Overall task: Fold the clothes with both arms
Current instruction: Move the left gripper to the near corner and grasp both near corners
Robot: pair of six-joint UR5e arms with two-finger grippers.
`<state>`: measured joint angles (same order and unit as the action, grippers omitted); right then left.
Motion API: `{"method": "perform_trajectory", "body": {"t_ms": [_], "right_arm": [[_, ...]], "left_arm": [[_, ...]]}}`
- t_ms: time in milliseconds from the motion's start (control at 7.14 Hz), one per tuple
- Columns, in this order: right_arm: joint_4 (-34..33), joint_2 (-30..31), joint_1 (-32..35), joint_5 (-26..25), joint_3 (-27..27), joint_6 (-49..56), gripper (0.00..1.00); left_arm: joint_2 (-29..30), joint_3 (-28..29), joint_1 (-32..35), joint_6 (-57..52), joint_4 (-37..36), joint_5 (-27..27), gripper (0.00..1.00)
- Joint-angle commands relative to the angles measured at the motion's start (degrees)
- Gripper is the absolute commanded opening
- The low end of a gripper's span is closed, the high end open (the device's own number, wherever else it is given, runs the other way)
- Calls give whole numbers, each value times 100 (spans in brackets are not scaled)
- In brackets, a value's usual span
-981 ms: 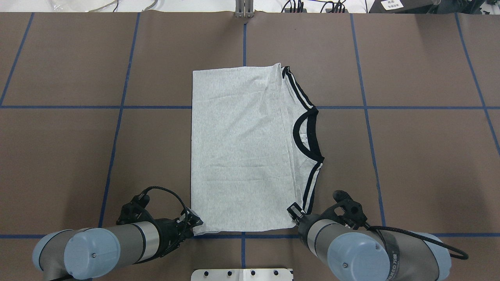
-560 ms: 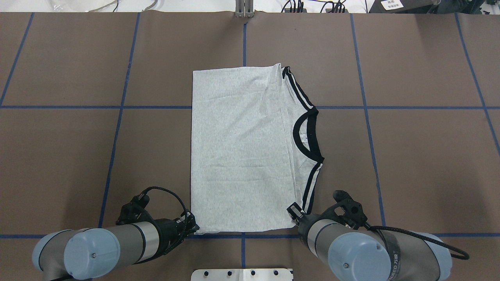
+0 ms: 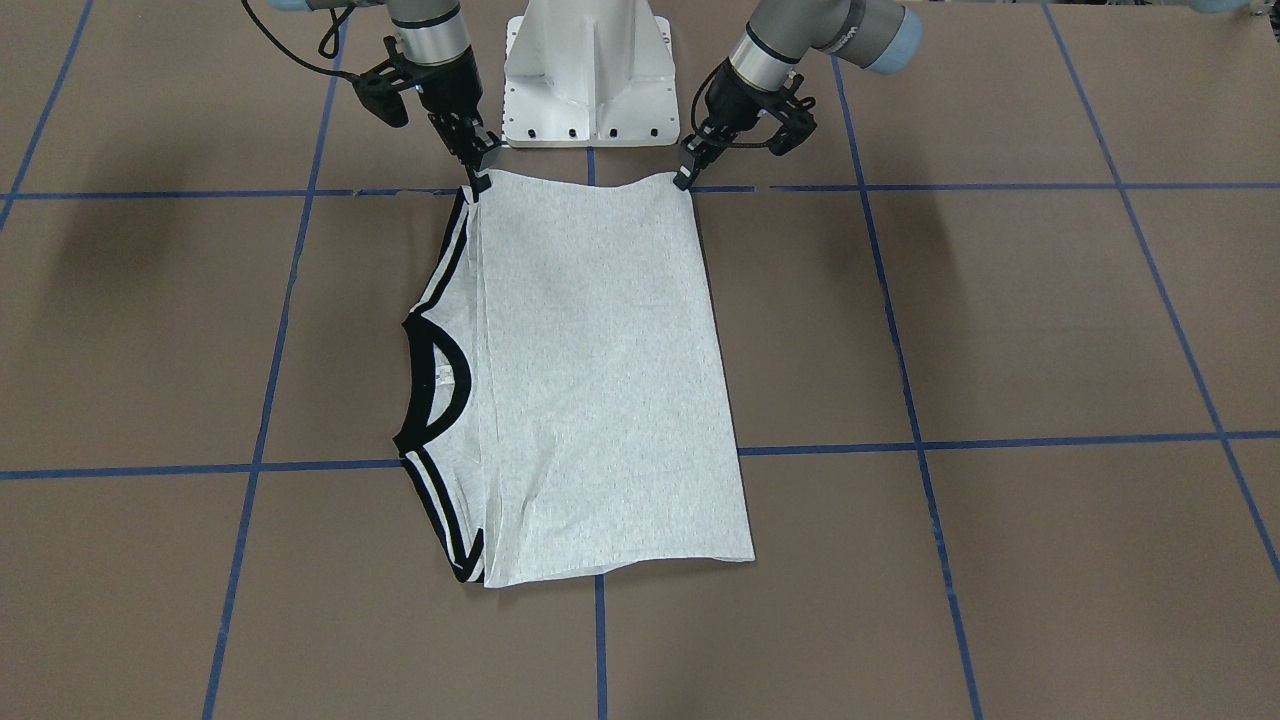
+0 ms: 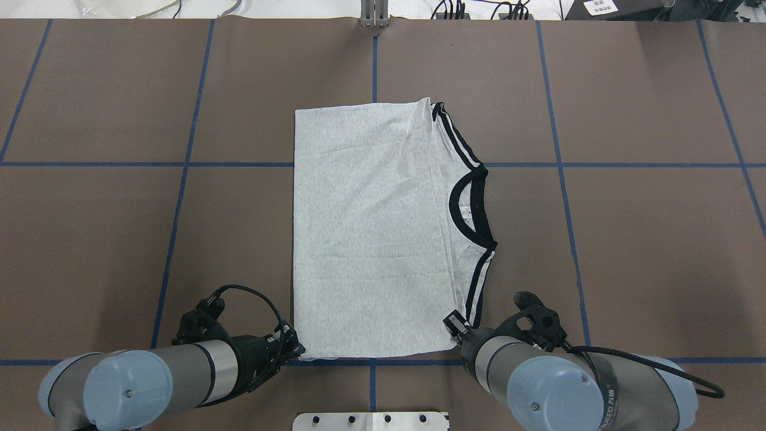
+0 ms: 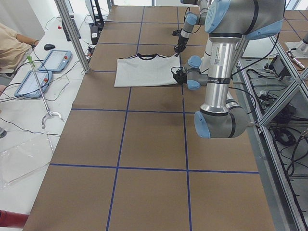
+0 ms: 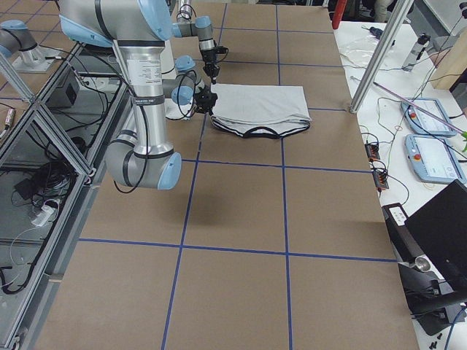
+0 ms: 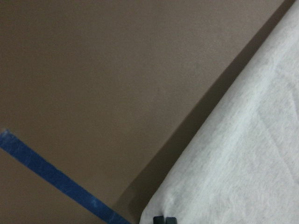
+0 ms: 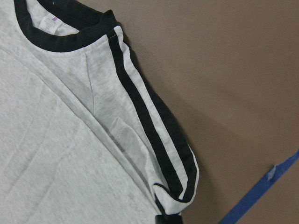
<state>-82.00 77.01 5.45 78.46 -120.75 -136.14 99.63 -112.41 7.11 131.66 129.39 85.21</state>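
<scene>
The light grey T-shirt point(image 4: 371, 227) lies folded into a long rectangle at the table's middle. Its black collar point(image 4: 473, 209) and striped shoulder trim face the right arm's side, and no print shows. My left gripper point(image 4: 293, 350) is shut on the shirt's near left corner, its fingertips point(image 7: 164, 219) pinching the cloth edge. My right gripper point(image 4: 456, 328) is shut on the near right corner at the striped sleeve point(image 8: 159, 154). Across the table, the T-shirt point(image 3: 600, 380) shows with the left gripper point(image 3: 684, 180) and the right gripper point(image 3: 478, 180) at its two corners by the base.
The white pedestal base point(image 3: 590, 70) stands just behind the shirt's near edge. Blue tape lines point(image 4: 179, 164) grid the brown table. A metal post point(image 4: 374, 15) rises at the far edge. Pendants point(image 5: 53, 60) and a seated person point(image 5: 12, 48) are beyond the far side.
The left gripper has closed on the near left corner. The right arm has hardly moved. The shirt's near edge sits where it was.
</scene>
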Motion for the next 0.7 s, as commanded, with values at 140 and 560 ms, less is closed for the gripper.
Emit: {"method": "perform_trajectory", "body": {"t_ms": [140,560], "right_arm": [[-17,165,18,186,-448,-9,0],[-244,613,9,547,-1388,-412,0]], "left_arm": [[-172,-482,-7,-1,69,31,0],[-163,-1114,-60,140,51,40,0]]}}
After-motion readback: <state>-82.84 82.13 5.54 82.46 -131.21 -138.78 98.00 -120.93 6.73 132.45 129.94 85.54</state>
